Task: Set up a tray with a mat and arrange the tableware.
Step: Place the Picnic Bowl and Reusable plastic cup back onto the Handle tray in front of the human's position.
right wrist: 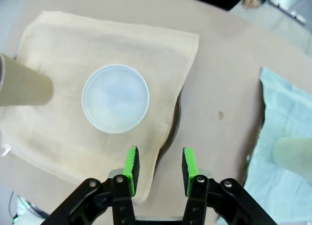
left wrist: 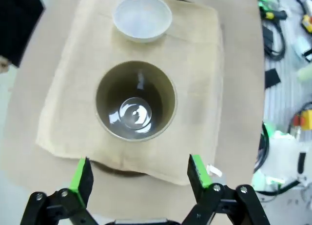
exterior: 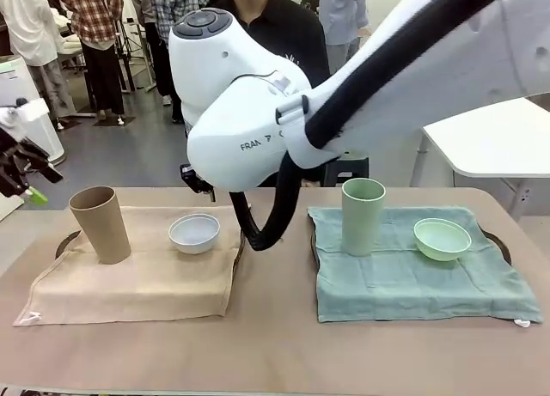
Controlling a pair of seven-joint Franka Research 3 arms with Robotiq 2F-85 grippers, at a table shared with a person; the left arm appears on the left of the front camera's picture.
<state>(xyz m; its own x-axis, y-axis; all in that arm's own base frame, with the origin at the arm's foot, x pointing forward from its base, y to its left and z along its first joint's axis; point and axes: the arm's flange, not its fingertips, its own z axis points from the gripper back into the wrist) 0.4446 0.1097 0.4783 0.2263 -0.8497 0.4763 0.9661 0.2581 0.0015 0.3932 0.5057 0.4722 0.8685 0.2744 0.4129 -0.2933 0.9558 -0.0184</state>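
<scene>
On the left, a tan mat (exterior: pixel 137 271) carries the tan cup (exterior: pixel 99 224) and the white bowl (exterior: pixel 194 233). On the right, a green mat (exterior: pixel 412 267) carries the pale green cup (exterior: pixel 363 216) and the pale green bowl (exterior: pixel 442 239). My left gripper (left wrist: pixel 140 172) hangs open to the left of the tan cup (left wrist: pixel 135 100), with the white bowl (left wrist: pixel 142 17) beyond it. My right gripper (right wrist: pixel 159 164) is open and holds nothing. It hovers over the tan mat's edge, beside the white bowl (right wrist: pixel 115 98). The right arm (exterior: pixel 344 95) reaches across the middle.
A dark tray rim (exterior: pixel 65 241) shows under the tan mat, and another (exterior: pixel 493 239) under the green one. A person in black (exterior: pixel 284 27) stands at the far side. Cables and tools (left wrist: pixel 282 30) lie off the table's near side.
</scene>
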